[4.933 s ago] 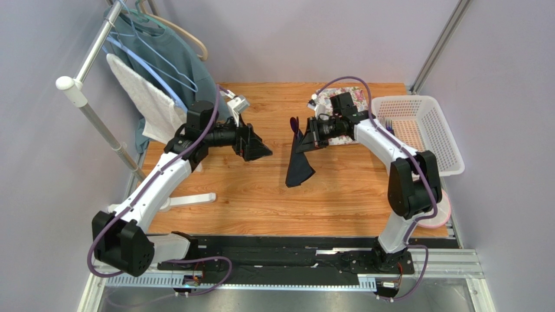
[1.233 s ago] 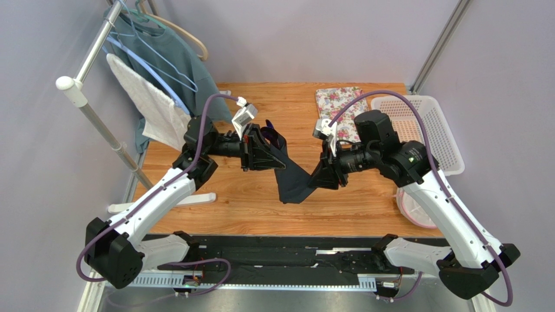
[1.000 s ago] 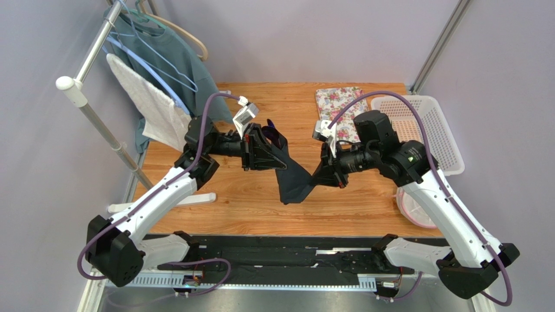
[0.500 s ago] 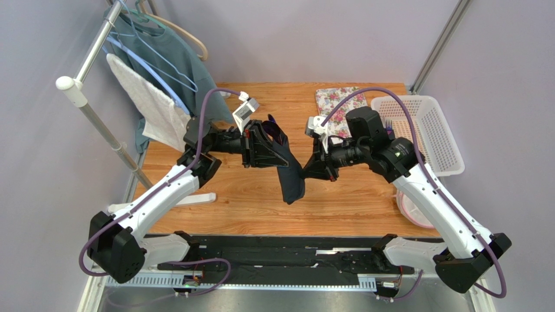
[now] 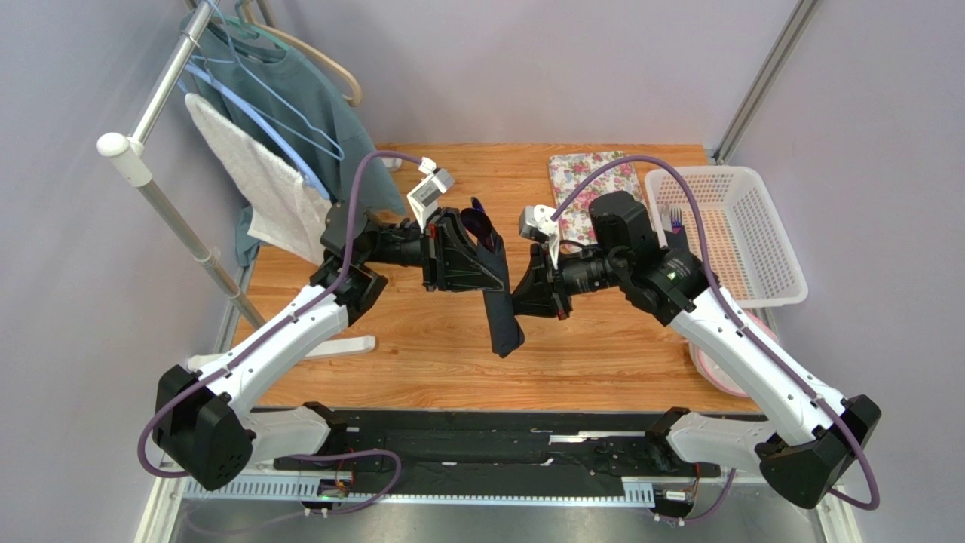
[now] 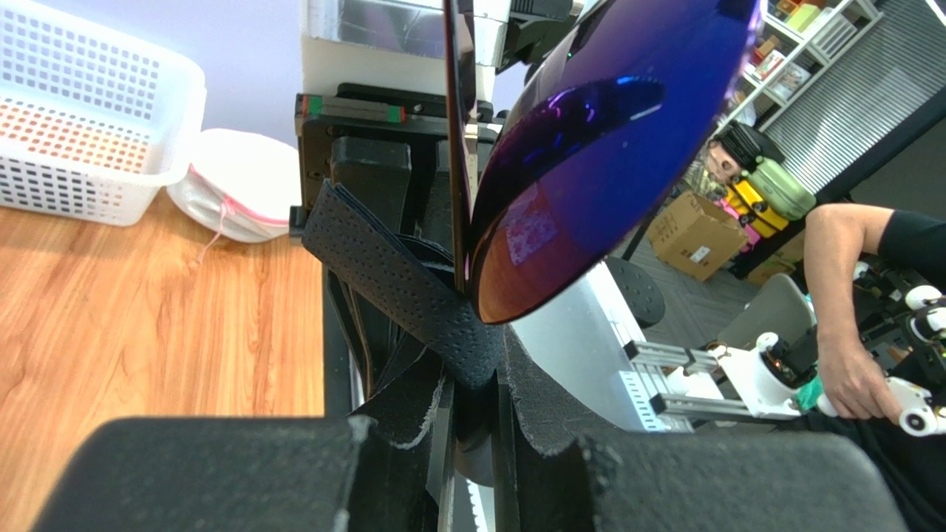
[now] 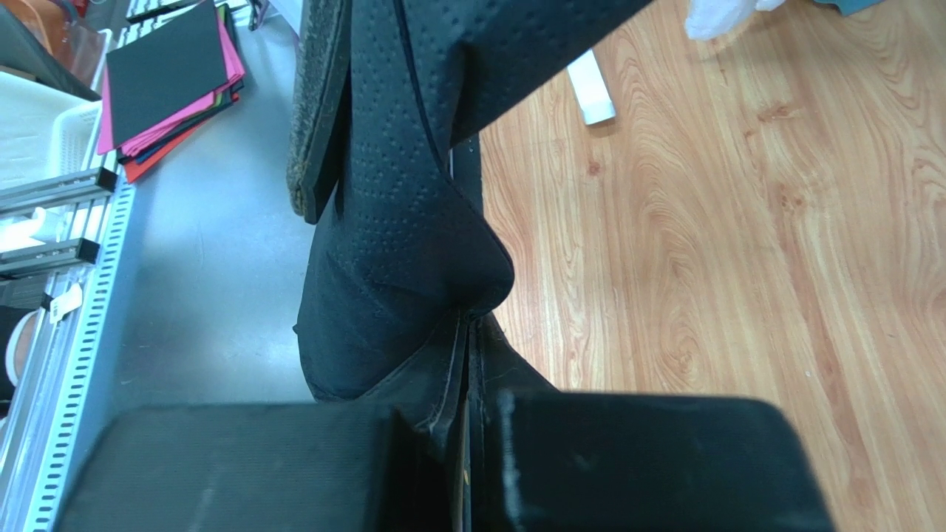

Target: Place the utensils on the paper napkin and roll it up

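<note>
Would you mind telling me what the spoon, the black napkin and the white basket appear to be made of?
Spoon: likely glossy purple plastic, mirroring the room.
Napkin: seemingly thin matte black paper, embossed with dots, hanging limp.
Basket: probably white moulded plastic, lattice walls.

Wooden table (image 5: 430,351); floral mat (image 5: 589,181), perhaps basket (image 5: 708,172)

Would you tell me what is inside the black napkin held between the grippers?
A purple spoon bowl sticks out of the napkin; its handle is covered, and a second thin, shiny utensil sticks out beside it.
</note>
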Controlling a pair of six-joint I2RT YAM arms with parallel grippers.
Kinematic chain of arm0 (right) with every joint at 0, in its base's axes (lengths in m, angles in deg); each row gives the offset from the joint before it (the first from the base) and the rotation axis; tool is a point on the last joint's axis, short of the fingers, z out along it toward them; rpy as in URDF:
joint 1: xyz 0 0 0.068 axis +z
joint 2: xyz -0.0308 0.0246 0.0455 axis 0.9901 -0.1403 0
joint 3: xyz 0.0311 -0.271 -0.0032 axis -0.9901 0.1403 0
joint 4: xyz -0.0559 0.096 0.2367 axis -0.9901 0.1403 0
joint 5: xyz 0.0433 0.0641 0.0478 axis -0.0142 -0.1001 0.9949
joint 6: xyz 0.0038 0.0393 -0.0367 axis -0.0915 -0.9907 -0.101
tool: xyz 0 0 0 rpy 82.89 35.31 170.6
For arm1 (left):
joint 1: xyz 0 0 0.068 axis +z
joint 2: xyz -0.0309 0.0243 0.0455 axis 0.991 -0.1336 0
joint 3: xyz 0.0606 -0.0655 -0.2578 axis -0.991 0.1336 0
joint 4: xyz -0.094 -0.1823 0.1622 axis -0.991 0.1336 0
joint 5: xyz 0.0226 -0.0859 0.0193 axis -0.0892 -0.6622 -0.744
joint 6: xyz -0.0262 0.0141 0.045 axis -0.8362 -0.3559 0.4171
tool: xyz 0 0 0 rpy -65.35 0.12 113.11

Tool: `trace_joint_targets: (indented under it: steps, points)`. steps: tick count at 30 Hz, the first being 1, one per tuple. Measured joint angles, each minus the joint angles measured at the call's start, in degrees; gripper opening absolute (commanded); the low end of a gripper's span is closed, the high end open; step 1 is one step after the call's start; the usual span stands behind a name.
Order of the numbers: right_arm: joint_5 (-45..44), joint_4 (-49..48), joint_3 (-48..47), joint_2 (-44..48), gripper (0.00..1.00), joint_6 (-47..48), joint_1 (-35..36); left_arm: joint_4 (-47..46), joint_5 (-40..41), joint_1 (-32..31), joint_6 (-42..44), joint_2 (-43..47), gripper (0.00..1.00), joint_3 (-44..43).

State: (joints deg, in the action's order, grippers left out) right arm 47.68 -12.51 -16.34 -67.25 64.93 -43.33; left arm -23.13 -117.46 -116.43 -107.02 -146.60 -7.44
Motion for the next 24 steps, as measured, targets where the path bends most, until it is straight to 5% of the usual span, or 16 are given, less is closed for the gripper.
trace_joint_targets:
  steps: [12,15,21,24]
  points:
    - [-2.89,-3.34,3.26,2.40,0.02,-2.73,0.22,0.48,-0.57,0.00,-0.15,-0.11,0.00,0.00]
    - [-4.68,-2.89,3.96,3.76,0.24,-2.69,-0.07,0.44,-0.24,0.00,-0.17,-0.20,0.00,0.00]
    - [-10.29,3.34,4.07,2.16,0.37,-2.43,-0.98,-0.26,1.01,0.09,0.37,-0.22,0.00,-0.57]
    - [-10.88,7.87,3.21,1.70,0.51,-2.82,-4.07,0.02,2.10,0.81,1.05,-0.22,0.00,-0.66]
